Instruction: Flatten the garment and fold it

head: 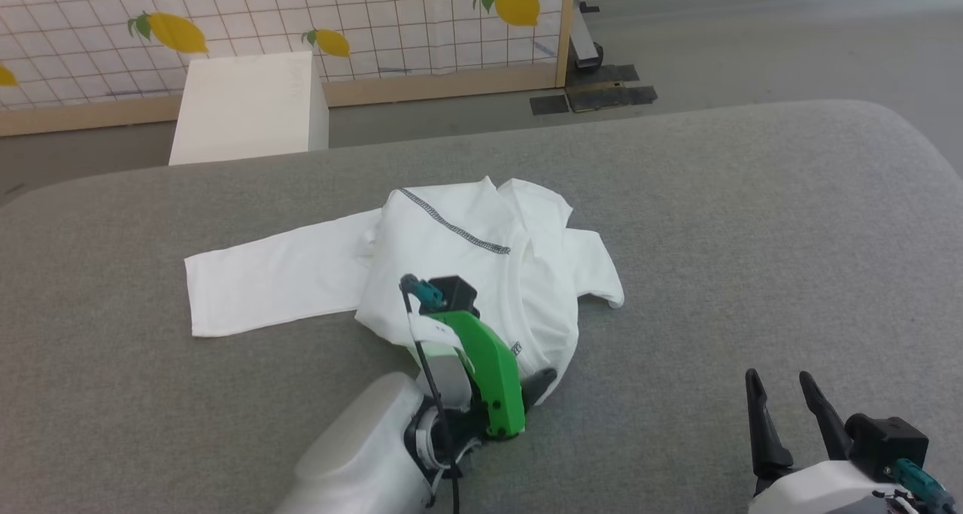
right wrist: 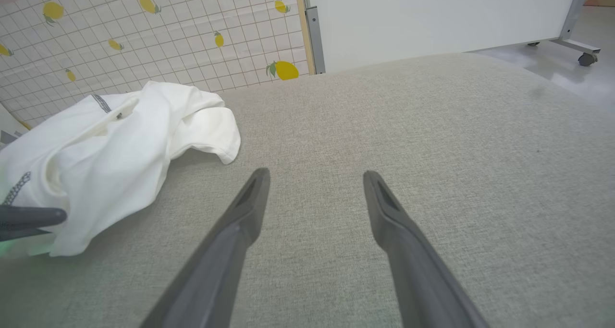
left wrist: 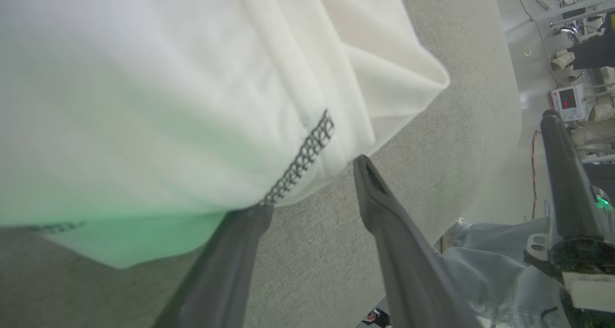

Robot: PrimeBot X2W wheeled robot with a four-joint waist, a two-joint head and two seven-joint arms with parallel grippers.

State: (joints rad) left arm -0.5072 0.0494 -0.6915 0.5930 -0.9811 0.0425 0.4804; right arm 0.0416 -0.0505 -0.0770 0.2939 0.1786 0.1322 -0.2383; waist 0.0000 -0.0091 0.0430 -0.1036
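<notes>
Judged the step in hand to be flattening, with folding not yet begun. Called for a clean catch on a single layer of hem: best taken low against the grey cushion (head: pixel 752 235), lifted only a little, then drawn outward from the heap to open the doubled body without dragging the whole bundle along. Found the shirt (head: pixel 466 266) bunched directly ahead of the left gripper (left wrist: pixel 312 188), one sleeve (head: pixel 271 281) laid flat beyond and to the left of those fingers, the rest folded over itself. Saw the left fingers (left wrist: pixel 394 232) spread apart and pinching nothing: one tip tucked under the stitched hem (left wrist: pixel 300 167) and touching cloth, the other bare over the cushion just beside that edge. Saw the right gripper (right wrist: pixel 314 184) spread wide too, empty, above bare cushion, the shirt lying well off to the left of its fingers.
</notes>
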